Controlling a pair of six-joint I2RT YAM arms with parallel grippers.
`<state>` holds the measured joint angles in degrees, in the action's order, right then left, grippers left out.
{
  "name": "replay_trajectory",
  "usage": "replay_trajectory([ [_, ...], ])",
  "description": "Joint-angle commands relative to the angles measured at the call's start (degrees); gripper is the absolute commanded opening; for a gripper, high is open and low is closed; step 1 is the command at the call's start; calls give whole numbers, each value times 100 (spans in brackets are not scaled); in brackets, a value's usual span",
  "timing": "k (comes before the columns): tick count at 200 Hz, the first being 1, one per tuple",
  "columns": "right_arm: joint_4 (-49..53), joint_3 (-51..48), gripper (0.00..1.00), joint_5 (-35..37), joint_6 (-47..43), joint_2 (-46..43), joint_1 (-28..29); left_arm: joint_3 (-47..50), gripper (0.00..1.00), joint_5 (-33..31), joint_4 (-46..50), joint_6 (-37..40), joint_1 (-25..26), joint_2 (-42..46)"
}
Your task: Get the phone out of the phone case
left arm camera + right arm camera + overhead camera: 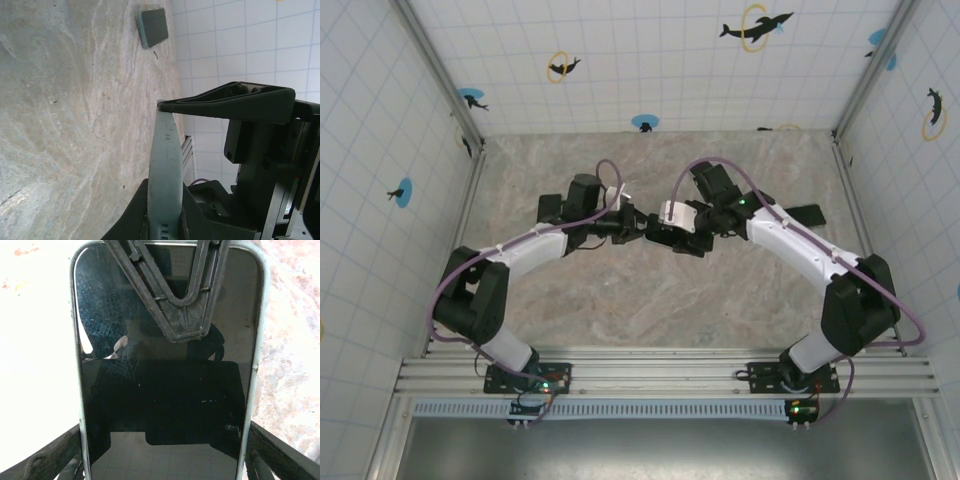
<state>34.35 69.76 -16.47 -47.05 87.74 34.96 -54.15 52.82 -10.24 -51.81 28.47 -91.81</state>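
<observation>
the phone (165, 400) sits inside the phone case (258, 340), dark screen facing the right wrist camera, the pale teal rim wrapping every edge in sight. the pair is held in the air over the middle of the table (650, 310), between the two arms.

the left gripper (165, 222) is clamped front and back on one end of the case; one of its fingers (175, 305) lies on the glass at 12 o'clock in the right wrist view. the right gripper (167, 457) stands wide, straddling the case across its width at the other end, a finger close against each long edge; whether it presses, i cannot tell.

so the step in hand looks like bracing, with separation not yet begun. the next move likely calls for one side to anchor the rim while the other peels a corner or pushes the phone through.

the left arm reaches in from 7 o'clock, the right from 5 o'clock, wrists meeting at centre. a dark teal-edged slab (152, 27) lies apart, toward 3 o'clock.
</observation>
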Motion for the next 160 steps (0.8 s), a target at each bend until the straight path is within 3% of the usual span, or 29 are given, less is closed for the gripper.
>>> replay_trajectory([
  [1, -655, -151, 88, -105, 57, -478, 84, -131, 3, -433, -554, -621, 29, 298],
  [29, -1050, -469, 100, 90, 415, -839, 89, -354, 3, -800, -802, -854, 22, 435],
  [70, -2712, -1412, 100, 574, 1995, -1756, 85, -228, 3, -1684, -1377, -1407, 2, 711],
  [120, -5874, -2906, 94, 603, 6299, -2507, 165, 259, 3, -2815, -2444, -2275, 62, 1089],
  [160, -7431, -3598, 90, 2163, 9393, -2381, 659, 538, 3, -3468, -2971, -2677, 314, 1299],
])
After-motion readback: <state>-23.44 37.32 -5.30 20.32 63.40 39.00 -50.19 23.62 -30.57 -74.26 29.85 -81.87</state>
